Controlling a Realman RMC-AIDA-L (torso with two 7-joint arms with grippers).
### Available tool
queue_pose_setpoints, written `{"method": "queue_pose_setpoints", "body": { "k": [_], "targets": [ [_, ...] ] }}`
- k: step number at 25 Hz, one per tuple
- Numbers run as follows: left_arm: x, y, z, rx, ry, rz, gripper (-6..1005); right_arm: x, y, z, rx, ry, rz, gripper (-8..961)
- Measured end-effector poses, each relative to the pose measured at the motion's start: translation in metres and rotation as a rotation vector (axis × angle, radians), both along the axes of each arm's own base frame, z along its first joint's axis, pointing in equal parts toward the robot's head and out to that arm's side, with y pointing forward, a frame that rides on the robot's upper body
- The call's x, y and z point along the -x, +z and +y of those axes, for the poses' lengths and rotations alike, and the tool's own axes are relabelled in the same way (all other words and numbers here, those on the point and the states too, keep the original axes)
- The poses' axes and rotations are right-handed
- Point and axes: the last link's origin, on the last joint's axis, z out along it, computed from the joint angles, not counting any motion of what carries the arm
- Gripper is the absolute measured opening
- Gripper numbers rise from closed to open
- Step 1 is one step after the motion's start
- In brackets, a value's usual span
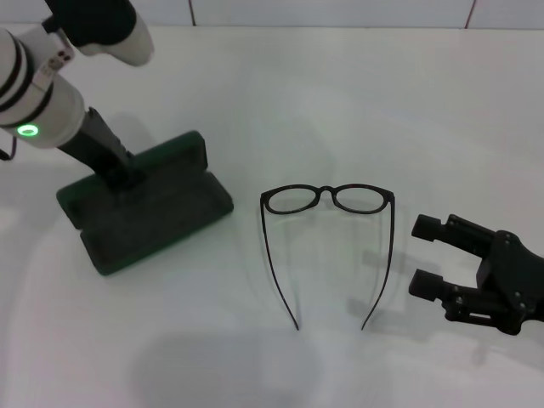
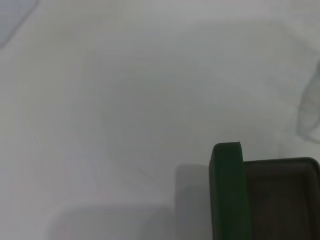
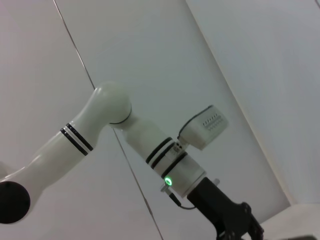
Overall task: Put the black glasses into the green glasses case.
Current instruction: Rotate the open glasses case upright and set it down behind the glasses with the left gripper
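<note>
The black glasses [image 1: 327,200] lie unfolded on the white table in the middle of the head view, lenses at the far side and temple arms pointing toward me. The green glasses case [image 1: 161,217] is held open above the table to their left. One green edge and the dark lining also show in the left wrist view [image 2: 227,192]. My left gripper [image 1: 121,172] holds the far half of the case. It also shows in the right wrist view [image 3: 235,222]. My right gripper [image 1: 425,255] is open and empty, well above the table, just right of the glasses' right temple arm.
The white table [image 1: 340,93] ends at a white panelled wall [image 1: 340,10] at the back. My left arm [image 1: 42,93] slants over the table's left side, above the case.
</note>
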Motion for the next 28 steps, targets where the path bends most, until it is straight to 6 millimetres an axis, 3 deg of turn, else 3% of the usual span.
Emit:
{"method": "queue_pose_setpoints", "body": {
  "k": [6, 11, 18, 24, 28],
  "targets": [
    [-0.021, 0.018, 0.002, -0.079, -0.085, -0.004, 195, 0.000, 0.001, -0.005, 0.004, 0.009, 0.016, 837],
    [-0.059, 0.023, 0.004, -0.118, -0.272, 0.004, 195, -0.001, 0.002, -0.008, 0.000, 0.013, 0.024, 835],
    [-0.109, -0.038, 0.000, 0.046, -0.571, 0.064, 194, 0.002, -0.002, -0.010, 0.011, 0.019, 0.033, 832],
    [-0.126, -0.081, 0.016, 0.101, -0.689, 0.087, 195, -0.001, -0.005, -0.017, 0.010, 0.009, 0.035, 830],
    [-0.129, -0.091, 0.025, 0.102, -0.707, 0.093, 194, -0.004, -0.006, -0.021, 0.002, -0.006, 0.038, 829]
  ]
}}
